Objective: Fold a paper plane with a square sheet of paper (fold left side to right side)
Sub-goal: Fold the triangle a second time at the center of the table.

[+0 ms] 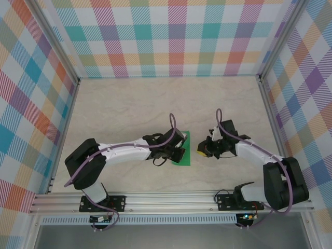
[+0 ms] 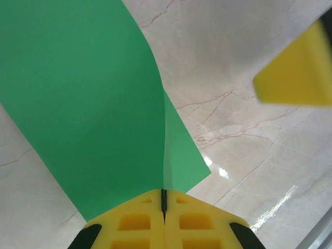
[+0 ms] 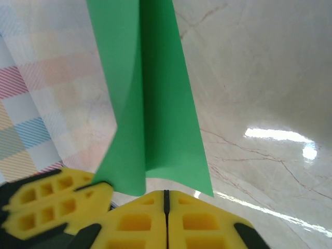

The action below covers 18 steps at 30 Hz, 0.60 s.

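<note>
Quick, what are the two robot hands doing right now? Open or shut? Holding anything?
left gripper: shut, pinching the green paper.
right gripper: shut, holding nothing.

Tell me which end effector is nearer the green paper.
Left. The left end effector is shut on the green paper at its edge; the right end effector sits off its right edge, apart.

The square sheet of paper (image 2: 93,104) is plain bright green. The left gripper (image 2: 164,199) and right gripper (image 3: 166,197) are yellow, the table (image 1: 129,104) veined cream.
</note>
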### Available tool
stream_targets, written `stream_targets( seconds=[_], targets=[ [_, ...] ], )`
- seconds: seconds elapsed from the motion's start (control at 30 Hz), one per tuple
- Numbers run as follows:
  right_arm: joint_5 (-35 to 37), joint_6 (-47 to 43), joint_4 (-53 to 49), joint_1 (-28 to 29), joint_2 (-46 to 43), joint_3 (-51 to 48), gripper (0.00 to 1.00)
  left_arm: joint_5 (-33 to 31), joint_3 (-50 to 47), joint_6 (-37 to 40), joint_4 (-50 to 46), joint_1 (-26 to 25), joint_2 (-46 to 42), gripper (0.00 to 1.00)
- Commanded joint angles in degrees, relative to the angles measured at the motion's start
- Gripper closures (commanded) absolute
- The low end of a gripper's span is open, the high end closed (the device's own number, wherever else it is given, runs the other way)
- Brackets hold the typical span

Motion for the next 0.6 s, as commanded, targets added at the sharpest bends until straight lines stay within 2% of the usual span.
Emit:
stream_targets(
  seconds=[0.0, 0.2, 0.57],
  targets=[
    [-1.9, 1.6, 6.6, 2.7, 1.6, -0.6, 0.99, 3.7, -0.9, -0.2, 1.9, 1.6, -2.2, 1.0],
    [2.6, 4.0, 9.2, 9.6, 6.6, 0.6, 1.0, 4.5, -1.9, 1.1, 0.1, 2.9, -3.1, 1.0],
    [6.5, 4.1, 6.7, 13.7, 11.6, 1.8, 1.0, 4.0, -2.8, 4.0, -6.2, 4.4, -4.7, 1.0]
  ],
)
